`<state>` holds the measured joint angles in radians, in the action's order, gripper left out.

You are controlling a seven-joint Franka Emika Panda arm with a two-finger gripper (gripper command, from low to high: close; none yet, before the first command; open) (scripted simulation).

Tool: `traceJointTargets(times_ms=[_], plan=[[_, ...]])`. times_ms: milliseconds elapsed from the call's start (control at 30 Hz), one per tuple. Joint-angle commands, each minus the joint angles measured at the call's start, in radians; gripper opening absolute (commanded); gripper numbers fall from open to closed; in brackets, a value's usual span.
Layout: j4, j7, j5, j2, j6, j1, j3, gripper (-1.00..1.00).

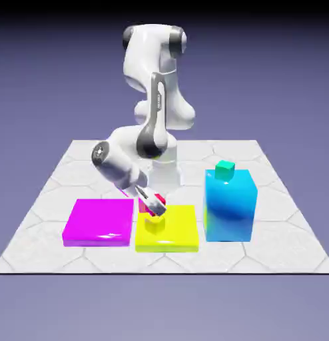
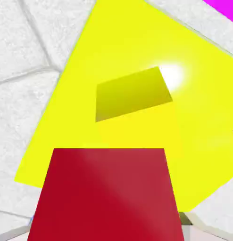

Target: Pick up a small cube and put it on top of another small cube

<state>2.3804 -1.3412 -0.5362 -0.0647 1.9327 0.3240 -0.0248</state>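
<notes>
Tilted, the red cube hangs above the yellow cube.

The exterior view looks from above and in front, across the whole surface toward the arm at its far side. The hand view looks down from close up. Both show the yellow slab and the yellow cube on it.
</notes>
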Motion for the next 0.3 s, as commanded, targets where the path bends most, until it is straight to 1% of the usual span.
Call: traceJointTargets(times_ms=[0, 133, 167, 200, 267], plan=[[0.000, -0.001, 0.003, 0.000, -0.001, -0.001, 0.000, -1.00], [0.075, 0.057, -0.078, -0.089, 0.161, -0.033, 0.039, -1.00], [0.075, 0.057, -0.078, -0.089, 0.161, -0.033, 0.039, 1.00], [0.075, 0.057, -0.078, -0.089, 0.161, -0.033, 0.039, 1.00], [0.035, 0.026, -0.035, -0.041, 0.075, -0.016, 0.018, 1.00]])
